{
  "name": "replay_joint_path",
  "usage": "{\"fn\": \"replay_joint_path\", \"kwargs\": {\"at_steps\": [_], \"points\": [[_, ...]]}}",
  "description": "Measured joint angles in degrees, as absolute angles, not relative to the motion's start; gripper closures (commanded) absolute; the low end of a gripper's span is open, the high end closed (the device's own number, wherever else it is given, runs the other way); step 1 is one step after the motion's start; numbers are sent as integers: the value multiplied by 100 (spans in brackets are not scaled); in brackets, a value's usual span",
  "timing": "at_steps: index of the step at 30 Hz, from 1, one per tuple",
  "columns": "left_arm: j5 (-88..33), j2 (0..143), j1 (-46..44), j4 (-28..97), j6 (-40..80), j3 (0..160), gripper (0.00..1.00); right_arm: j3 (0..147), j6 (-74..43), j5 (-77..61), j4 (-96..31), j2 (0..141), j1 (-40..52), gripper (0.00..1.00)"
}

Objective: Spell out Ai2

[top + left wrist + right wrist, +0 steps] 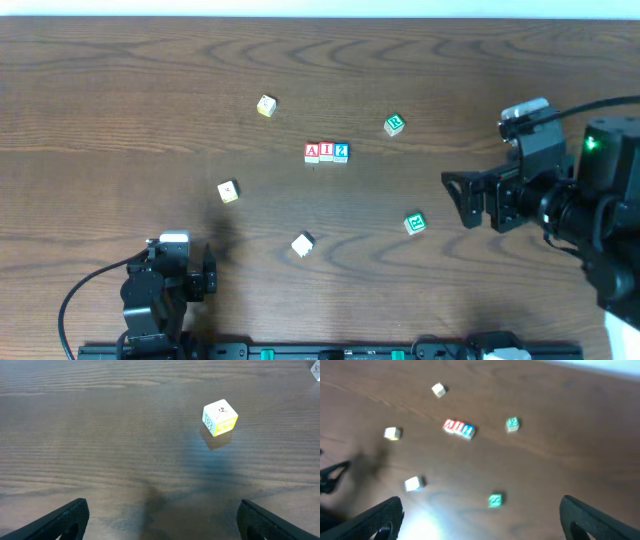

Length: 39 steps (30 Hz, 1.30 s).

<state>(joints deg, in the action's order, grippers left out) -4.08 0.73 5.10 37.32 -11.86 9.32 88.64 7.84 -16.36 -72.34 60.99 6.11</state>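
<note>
Wood table point(120, 100): Ai2 row point(327, 152) centre, well apart from left gripper point(161, 519), right gripper point(458, 200).

Two green cubes point(394, 124) point(415, 223), two yellow cubes point(266, 106) point(228, 192) and a white cube point(303, 244) dot the table point(120, 100).

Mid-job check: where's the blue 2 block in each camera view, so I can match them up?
Overhead: blue 2 block, right end of the centre row.
Left wrist: not in it.
Right wrist: blurred, right end of the row, upper centre-left.
Shared landmark: yellow-marked cube, seen in all three.
</note>
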Motion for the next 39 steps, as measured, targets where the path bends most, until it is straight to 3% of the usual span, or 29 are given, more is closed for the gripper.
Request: {"fn": "replay_joint_path", "kwargs": {"at_steps": [7, 20, 39], "points": [[-408, 67, 510, 3736, -1184, 932, 5, 6733, 1852, -1542, -5861, 4689, 611, 1], [-408, 62, 515, 3739, -1186, 932, 5, 3179, 2161, -1490, -4578, 2058, 495, 1], [-408, 58, 515, 3741, -1184, 932, 5, 1332, 2161, -1474, -4471, 82, 436, 1]]}}
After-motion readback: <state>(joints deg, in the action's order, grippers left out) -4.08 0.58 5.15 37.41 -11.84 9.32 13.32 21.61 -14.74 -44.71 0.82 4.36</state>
